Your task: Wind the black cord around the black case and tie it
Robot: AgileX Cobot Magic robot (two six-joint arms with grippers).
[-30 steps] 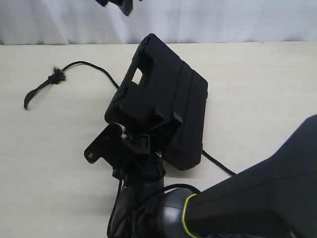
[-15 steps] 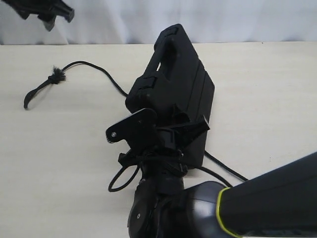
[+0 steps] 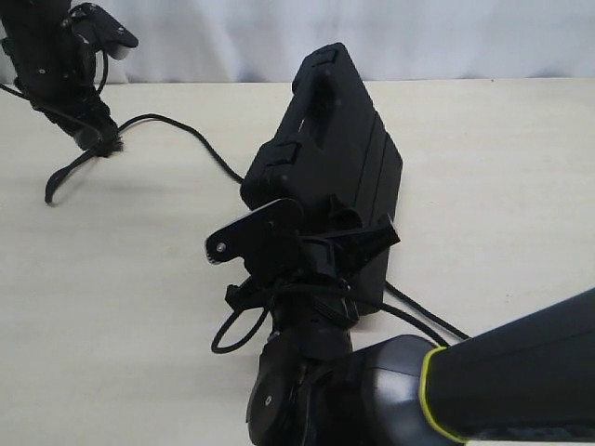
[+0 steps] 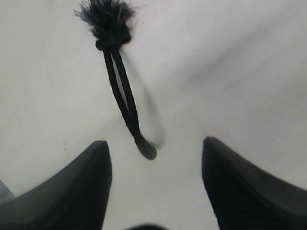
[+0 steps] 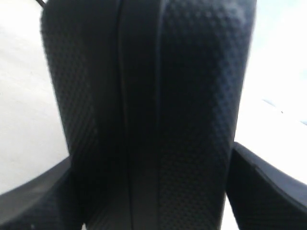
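Observation:
The black case (image 3: 349, 149) is tipped up on its long edge at the middle of the table, handle end toward the back. My right gripper (image 3: 321, 237) is shut on its near end; in the right wrist view the textured case (image 5: 153, 96) fills the space between both fingers of the right gripper (image 5: 153, 155). The black cord (image 3: 186, 130) runs from under the case to its frayed knot (image 3: 112, 146) at the far left. My left gripper (image 3: 93, 139) hangs open right over that knot. In the left wrist view the left gripper (image 4: 154, 146) is spread wide, with the cord's small loop (image 4: 124, 100) and the fuzzy knot (image 4: 109, 21) just ahead of it.
The pale table (image 3: 502, 167) ends at a white curtain (image 3: 418, 37) along the back. More cord (image 3: 428, 318) trails out from under the case toward the near right. My right arm (image 3: 465, 390) fills the near right corner, with its own cable loop (image 3: 228, 336) hanging beside it.
The left arm has come down from the top edge to the frayed knot. The right gripper tipped the case up steeper and has held it nearly still for the last half second.

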